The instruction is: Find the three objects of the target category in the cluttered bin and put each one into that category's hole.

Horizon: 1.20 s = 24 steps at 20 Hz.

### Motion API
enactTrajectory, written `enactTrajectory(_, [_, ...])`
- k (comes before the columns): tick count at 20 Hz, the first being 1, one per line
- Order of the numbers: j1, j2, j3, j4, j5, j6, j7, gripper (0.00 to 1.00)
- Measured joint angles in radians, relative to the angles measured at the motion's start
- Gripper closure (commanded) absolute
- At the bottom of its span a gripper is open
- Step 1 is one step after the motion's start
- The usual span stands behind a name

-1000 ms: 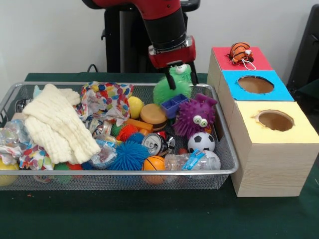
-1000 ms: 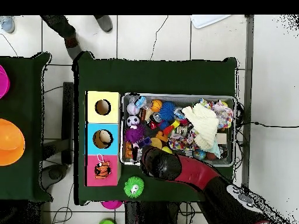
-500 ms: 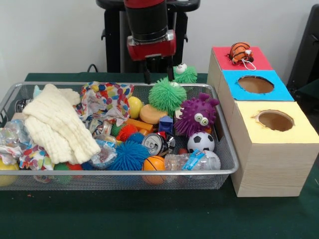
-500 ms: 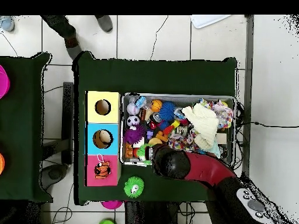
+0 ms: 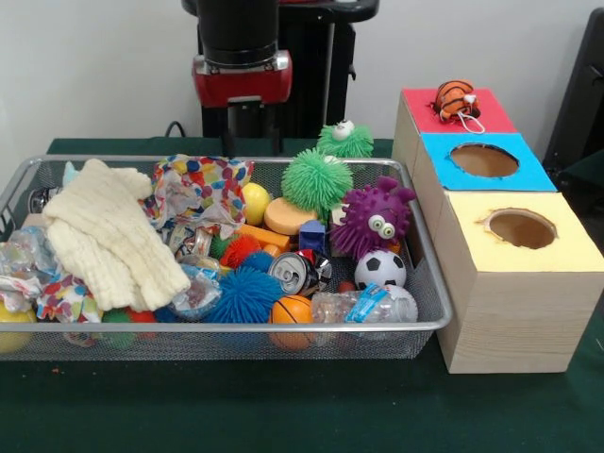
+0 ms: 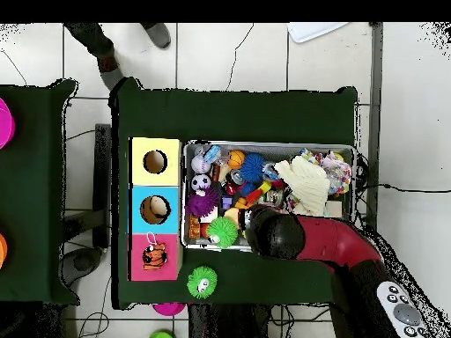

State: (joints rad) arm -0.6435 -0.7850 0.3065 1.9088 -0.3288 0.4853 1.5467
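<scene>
the wire bin (image 5: pixel 415 326) holds a green spiky ball (image 5: pixel 316 179), a purple spiky toy (image 5: pixel 371 220), a soccer ball (image 5: pixel 381 269), a can (image 5: pixel 293 273) and a cream cloth (image 5: pixel 111 236) (another green spiky ball (image 5: pixel 344 141) sits outside behind it), while the gripper (image 5: pixel 253 142) hangs empty above the bin's back edge, prongs apart.

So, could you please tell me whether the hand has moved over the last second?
Yes. In the front view the hand has shifted left, away from the red-topped box.
</scene>
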Motion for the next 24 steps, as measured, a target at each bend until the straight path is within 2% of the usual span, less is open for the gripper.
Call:
enactTrajectory(12, [-0.041, -0.033, 0.000, -0.129, -0.144, 0.069, 0.000, 0.00])
enactTrajectory(24, [-0.133, -0.013, 0.016, -0.228, -0.296, 0.070, 0.000, 0.00])
